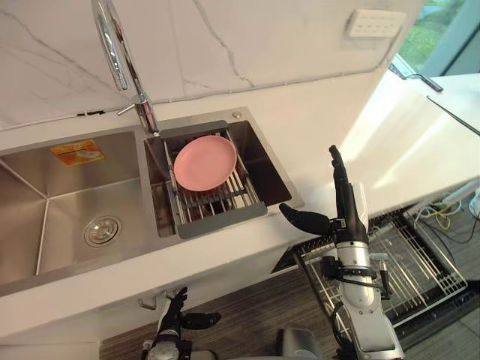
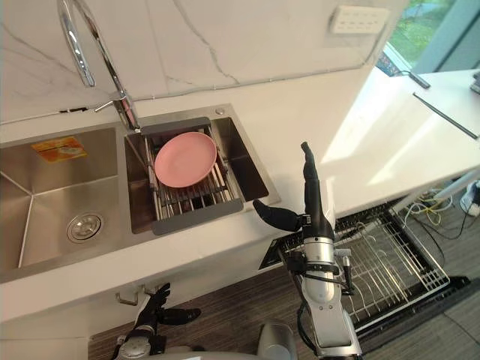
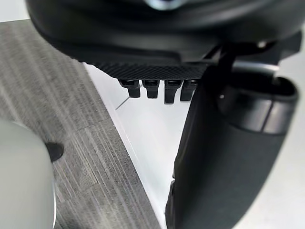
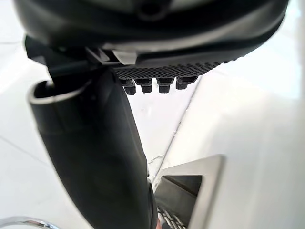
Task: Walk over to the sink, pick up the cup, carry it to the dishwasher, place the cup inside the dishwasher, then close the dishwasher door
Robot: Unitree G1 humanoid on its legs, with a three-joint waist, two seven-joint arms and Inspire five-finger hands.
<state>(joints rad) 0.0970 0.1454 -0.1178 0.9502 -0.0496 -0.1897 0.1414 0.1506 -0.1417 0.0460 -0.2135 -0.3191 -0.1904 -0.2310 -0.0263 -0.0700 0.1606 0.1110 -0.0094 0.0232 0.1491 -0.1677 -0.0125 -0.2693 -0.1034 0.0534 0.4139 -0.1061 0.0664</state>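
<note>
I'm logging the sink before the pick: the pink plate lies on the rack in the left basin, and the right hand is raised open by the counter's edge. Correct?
One detail is off: the pink plate lies on the rack in the right basin, not the left, as the left eye view shows. The right hand is raised open by the counter's edge.

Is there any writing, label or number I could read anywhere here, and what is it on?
Orange sticker in the left sink basin: printed, but too small and blurred to read.
White wall panel: no legible marking.
Pink plate: no writing.
No other writing is legible.
</note>
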